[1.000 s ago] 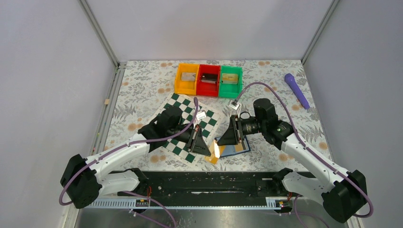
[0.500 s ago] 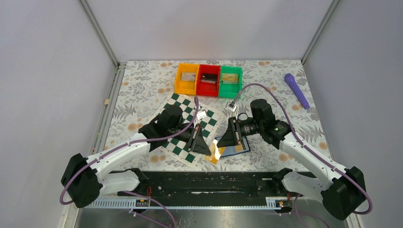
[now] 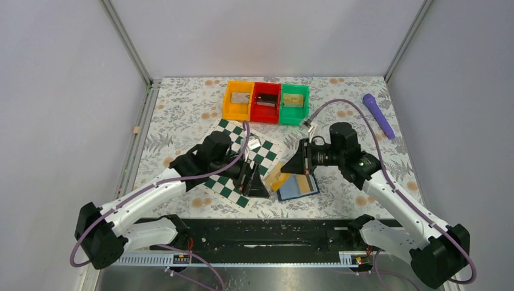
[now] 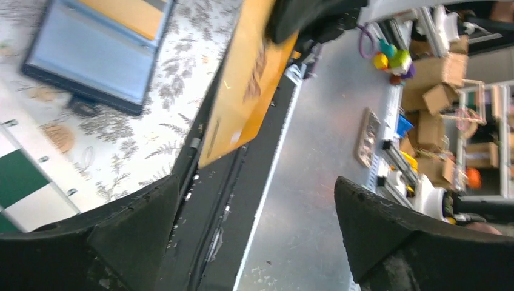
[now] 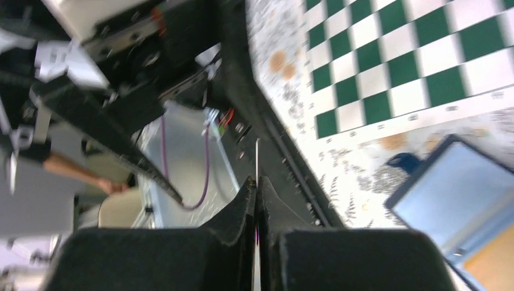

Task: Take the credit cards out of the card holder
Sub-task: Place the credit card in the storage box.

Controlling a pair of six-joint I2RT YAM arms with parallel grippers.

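Note:
The blue card holder [image 3: 297, 188] lies open on the floral table, and a tan card shows in one of its pockets [image 4: 128, 11]. My right gripper [image 3: 285, 171] is shut on a tan-gold credit card [image 3: 276, 176], which it holds tilted above the table just left of the holder. In the right wrist view the card [image 5: 257, 159] is a thin edge pinched between the fingertips [image 5: 257, 189]. My left gripper [image 3: 251, 182] stands open beside the card with nothing between its fingers [image 4: 136, 233]. The left wrist view shows the card [image 4: 245, 85] ahead of it and the holder [image 4: 91, 57] at top left.
A green-and-white chessboard mat [image 3: 233, 154] lies under the left arm. Orange [image 3: 237, 100], red [image 3: 265, 102] and green [image 3: 294, 103] bins stand at the back, each with something inside. A purple object [image 3: 379, 115] lies far right. A black rail [image 3: 273, 233] runs along the near edge.
The left gripper has opened and let go of the card. The right gripper has shut on the card and carried it a little way back.

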